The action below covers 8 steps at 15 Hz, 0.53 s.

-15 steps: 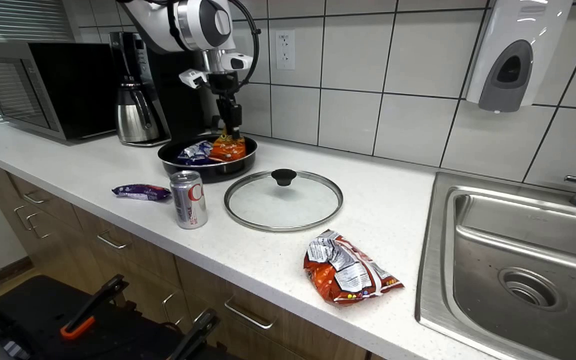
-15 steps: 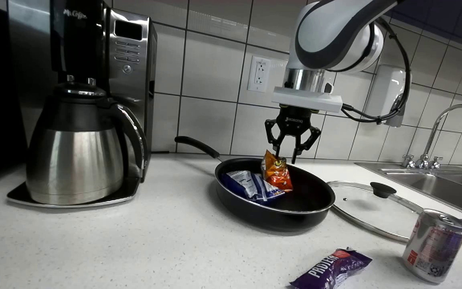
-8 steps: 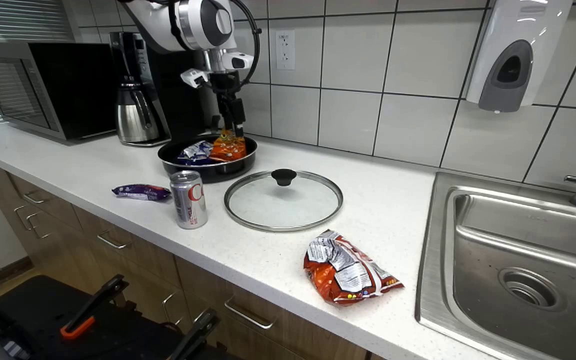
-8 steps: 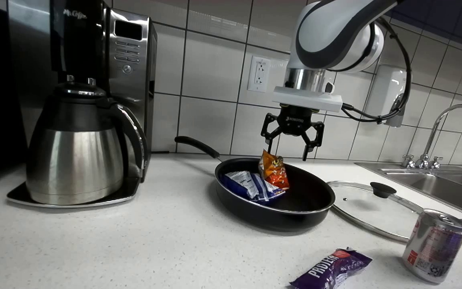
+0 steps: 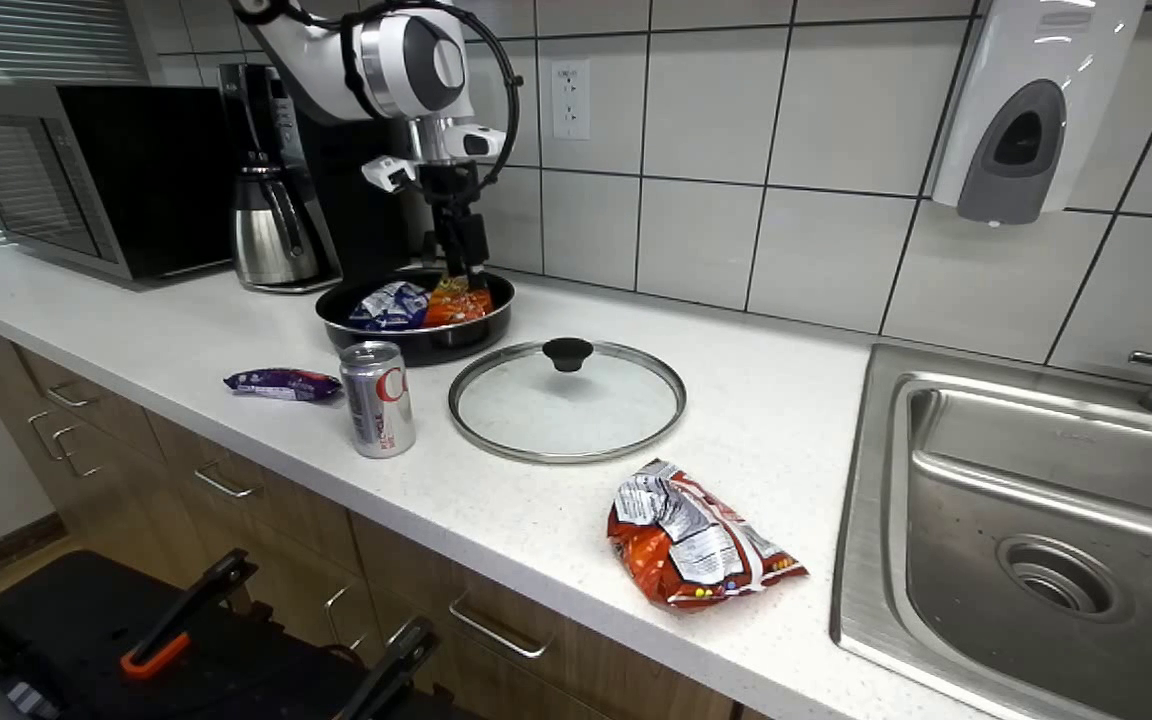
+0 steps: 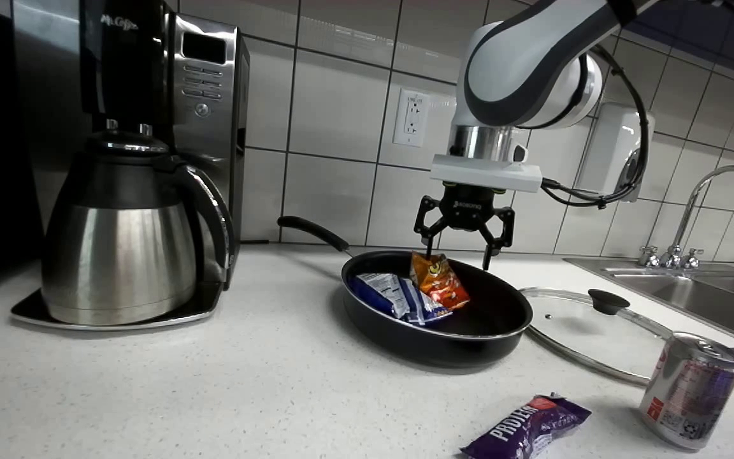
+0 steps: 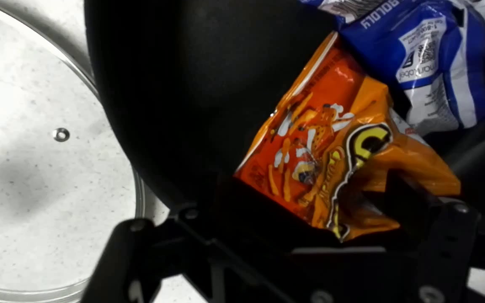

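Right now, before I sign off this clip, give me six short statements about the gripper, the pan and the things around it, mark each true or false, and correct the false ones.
1. The gripper is at the black pan. True.
2. The gripper's jaws are pressed shut. False: they stand wide apart.
3. The orange bag and the blue bag are both in the black pan. True.
4. The glass lid covers the black pan. False: it lies beside it on the counter.
5. The purple packet is in the sink. False: it lies on the counter.
6. The silver can stands upright. True.
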### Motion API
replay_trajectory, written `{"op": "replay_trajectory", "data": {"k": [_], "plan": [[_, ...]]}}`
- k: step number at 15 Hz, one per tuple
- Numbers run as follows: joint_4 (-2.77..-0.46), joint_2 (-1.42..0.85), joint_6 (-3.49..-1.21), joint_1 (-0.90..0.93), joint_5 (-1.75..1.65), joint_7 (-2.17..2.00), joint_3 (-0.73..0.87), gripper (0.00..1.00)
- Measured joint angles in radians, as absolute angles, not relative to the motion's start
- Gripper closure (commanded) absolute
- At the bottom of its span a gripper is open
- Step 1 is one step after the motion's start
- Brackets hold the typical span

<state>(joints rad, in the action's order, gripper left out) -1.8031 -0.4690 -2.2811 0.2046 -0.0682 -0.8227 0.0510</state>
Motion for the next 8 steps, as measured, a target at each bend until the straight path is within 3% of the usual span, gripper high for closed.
{"op": "replay_trajectory", "data": {"k": [8], "plan": [[-1.794, -0.489, -2.275, 0.208, -0.068, -0.823, 0.06, 0.0]]}}
